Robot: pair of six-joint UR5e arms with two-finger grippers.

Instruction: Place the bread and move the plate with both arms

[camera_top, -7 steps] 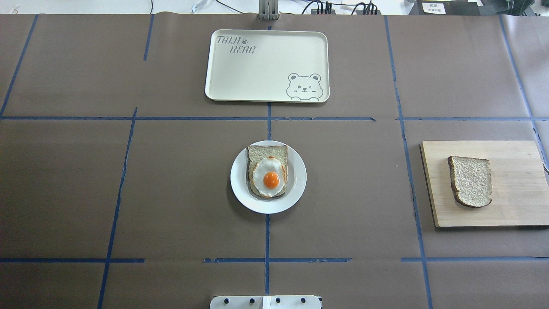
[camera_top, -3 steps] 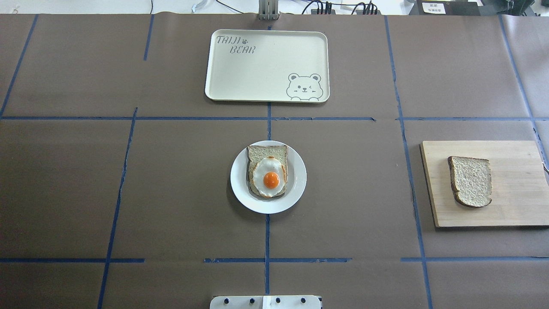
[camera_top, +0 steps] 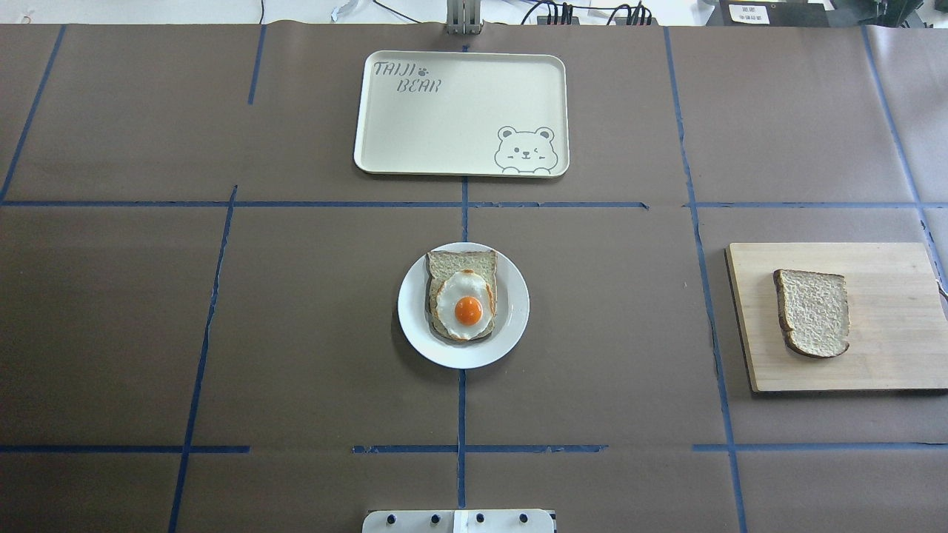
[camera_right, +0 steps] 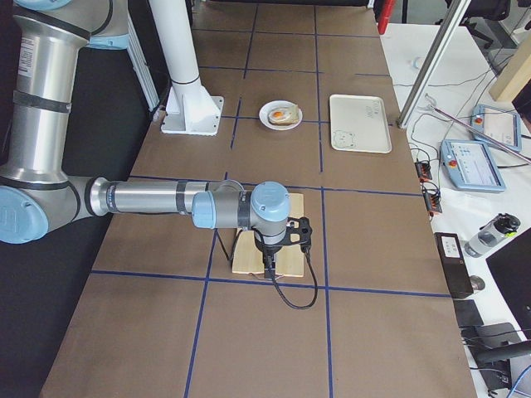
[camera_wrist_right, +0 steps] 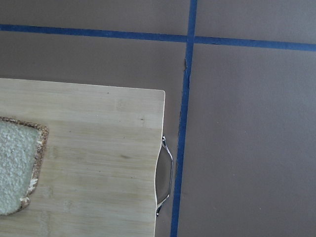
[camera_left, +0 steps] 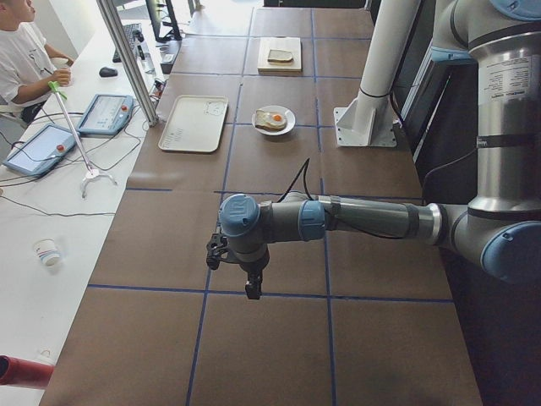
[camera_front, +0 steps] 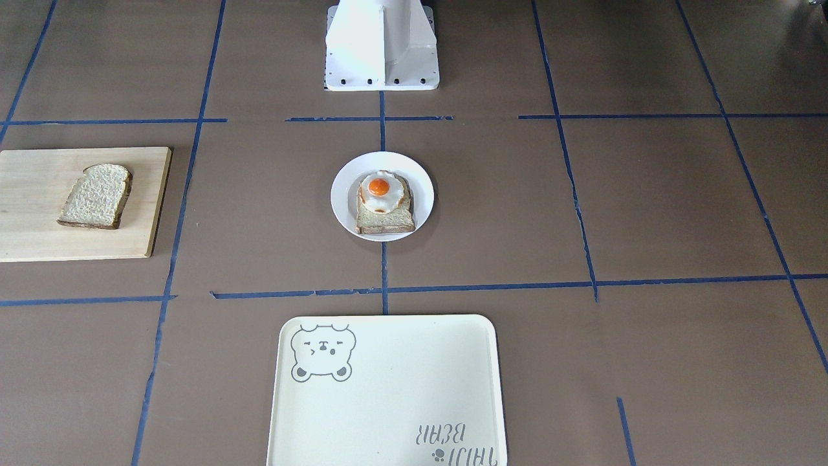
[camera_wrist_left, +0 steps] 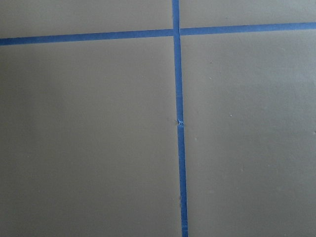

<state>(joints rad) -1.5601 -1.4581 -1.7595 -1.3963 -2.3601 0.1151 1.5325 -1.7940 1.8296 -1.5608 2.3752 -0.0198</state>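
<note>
The bread [camera_top: 813, 312] lies flat on a wooden cutting board [camera_top: 889, 355] at the table's right; it also shows in the front view [camera_front: 97, 195] and partly in the right wrist view [camera_wrist_right: 17, 168]. The white plate [camera_top: 515, 311] sits at the table's centre and holds a toast slice with a fried egg [camera_top: 463, 303]. My right gripper [camera_right: 267, 265] hangs above the board's outer end. My left gripper [camera_left: 252, 288] hangs over bare table far to the left, well away from the plate [camera_left: 287, 127]. Both show only in the side views, and both are wide open.
A cream tray with a bear drawing [camera_top: 444, 126] lies beyond the plate at the far centre. The board has a metal handle [camera_wrist_right: 168, 173] on its outer end. The white robot base [camera_front: 381, 45] stands at the near edge. Blue tape lines cross the brown table cover.
</note>
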